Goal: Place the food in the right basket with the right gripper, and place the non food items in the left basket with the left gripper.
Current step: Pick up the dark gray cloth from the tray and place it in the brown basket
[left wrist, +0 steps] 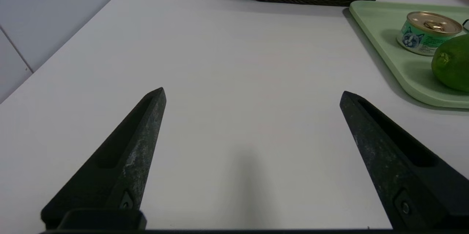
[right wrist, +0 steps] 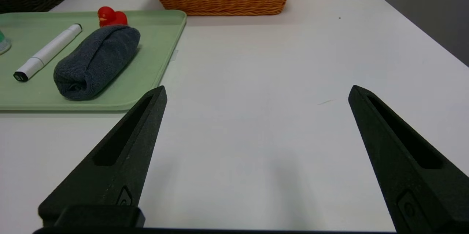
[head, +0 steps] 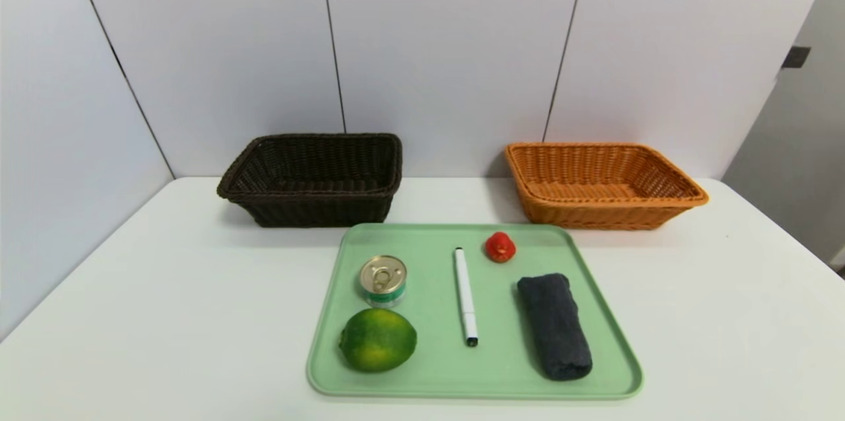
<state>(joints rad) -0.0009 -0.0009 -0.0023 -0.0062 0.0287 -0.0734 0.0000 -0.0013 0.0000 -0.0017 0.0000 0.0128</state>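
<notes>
Green tray [head: 422, 378] sits before both baskets, nothing blocking.

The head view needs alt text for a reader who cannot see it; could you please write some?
A green tray on a white table holds a can, a green fruit, a white marker, a red toy and a rolled grey towel. Behind it stand a dark basket on the left and an orange basket on the right.

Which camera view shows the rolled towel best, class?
The head view: the whole towel lies unobstructed on the green tray, right of the pen. The right wrist view shows its rolled end side-on. The left wrist view misses it.
</notes>
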